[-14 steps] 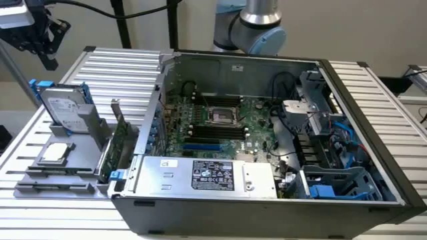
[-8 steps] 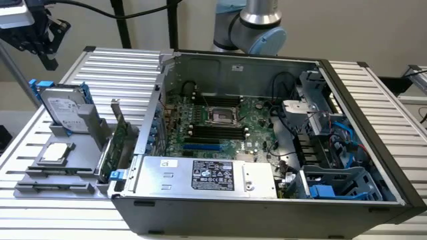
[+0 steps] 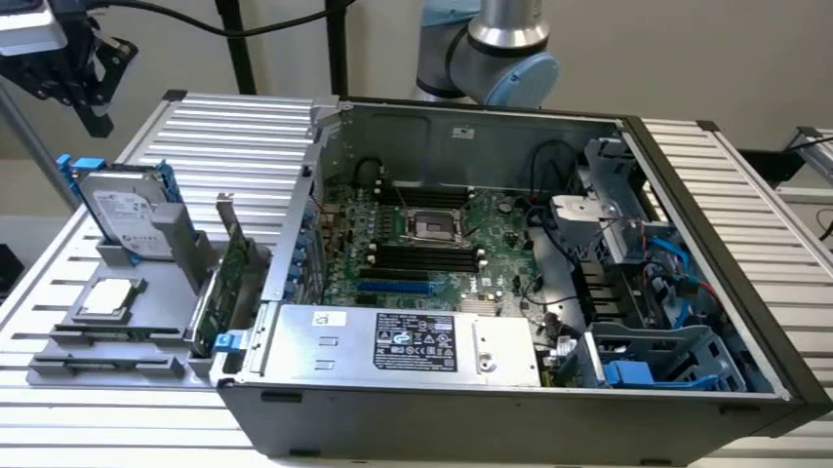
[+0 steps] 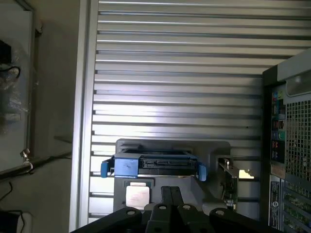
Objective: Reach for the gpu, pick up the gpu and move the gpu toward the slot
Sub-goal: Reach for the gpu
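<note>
The gpu [image 3: 234, 265] is a thin green card standing on edge in a grey holder [image 3: 117, 336], just outside the case wall on the exterior view's left, with its silver bracket [image 3: 224, 210] pointing up. In the wrist view the gpu [image 4: 228, 180] shows edge-on beside the hard drive. My gripper [image 3: 94, 112] hangs high over the hard drive end of the holder on the exterior view's left, well apart from the card. Its two black fingers [image 4: 166, 196] are pressed together with nothing between them. Blue slots [image 3: 390, 288] lie on the motherboard inside the open case.
A silver hard drive [image 3: 124, 210] with blue rails stands in the same holder, also seen as the hard drive [image 4: 153, 165] from the wrist. A processor chip [image 3: 111, 297] lies in front of it. The open computer case [image 3: 729, 292] with power supply [image 3: 404, 341] takes up the ribbed table's middle.
</note>
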Tool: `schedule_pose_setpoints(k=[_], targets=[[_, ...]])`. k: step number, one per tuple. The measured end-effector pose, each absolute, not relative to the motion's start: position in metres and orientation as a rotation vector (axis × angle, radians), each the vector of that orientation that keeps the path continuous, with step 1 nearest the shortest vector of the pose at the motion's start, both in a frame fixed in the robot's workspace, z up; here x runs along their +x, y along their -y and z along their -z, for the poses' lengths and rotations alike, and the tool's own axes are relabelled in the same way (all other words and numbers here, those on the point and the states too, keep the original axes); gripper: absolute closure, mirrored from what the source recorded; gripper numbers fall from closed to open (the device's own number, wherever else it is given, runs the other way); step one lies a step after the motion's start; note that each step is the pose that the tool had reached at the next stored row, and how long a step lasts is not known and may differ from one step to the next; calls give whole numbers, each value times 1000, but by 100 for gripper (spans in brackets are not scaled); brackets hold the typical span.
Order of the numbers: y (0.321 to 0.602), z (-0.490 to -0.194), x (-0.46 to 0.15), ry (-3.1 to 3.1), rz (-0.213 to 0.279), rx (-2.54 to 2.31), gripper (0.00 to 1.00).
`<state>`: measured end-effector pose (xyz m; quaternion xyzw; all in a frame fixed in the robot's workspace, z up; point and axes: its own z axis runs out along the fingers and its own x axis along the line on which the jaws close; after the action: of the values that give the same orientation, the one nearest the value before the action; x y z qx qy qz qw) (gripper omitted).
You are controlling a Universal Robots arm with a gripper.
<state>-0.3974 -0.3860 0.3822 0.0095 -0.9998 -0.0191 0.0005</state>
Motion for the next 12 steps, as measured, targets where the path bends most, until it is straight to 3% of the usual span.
schedule_pose_setpoints(k=[12], targets=[[416, -377, -367, 3140, 60, 30, 89]])
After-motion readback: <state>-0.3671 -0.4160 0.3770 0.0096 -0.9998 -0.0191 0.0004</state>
